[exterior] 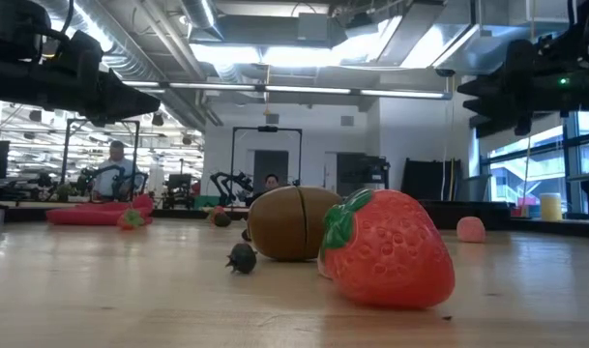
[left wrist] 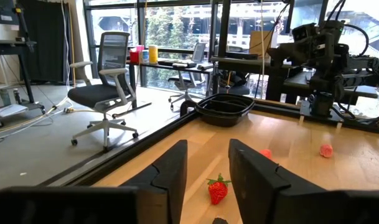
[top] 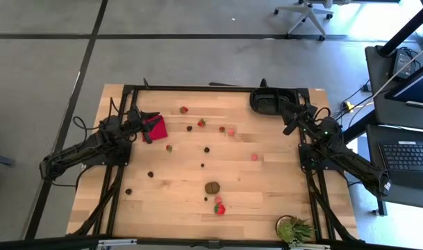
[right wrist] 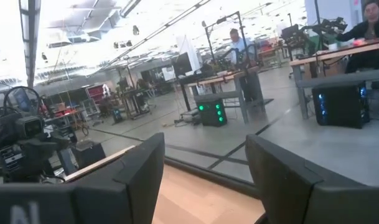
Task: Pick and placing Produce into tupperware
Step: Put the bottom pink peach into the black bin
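Both arms hang raised with fingers parted and empty: left gripper [top: 153,123] above the red cloth [top: 156,130], right gripper [top: 289,119] beside the tupperware [top: 269,102].

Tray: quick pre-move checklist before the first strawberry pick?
1. Black tray on the table's far right corner, upright: ok.
2. Tray holds no fruit, as far as the left wrist view shows: ok.
3. Left gripper open, nothing between its fingers: ok.
4. Target strawberry ahead of the left gripper, on bare wood, nothing touching it: ok.
5. Right gripper open and holding nothing: ok.
6. Right gripper beside the tray in the high view; whether it blocks a drop into it: cannot tell.
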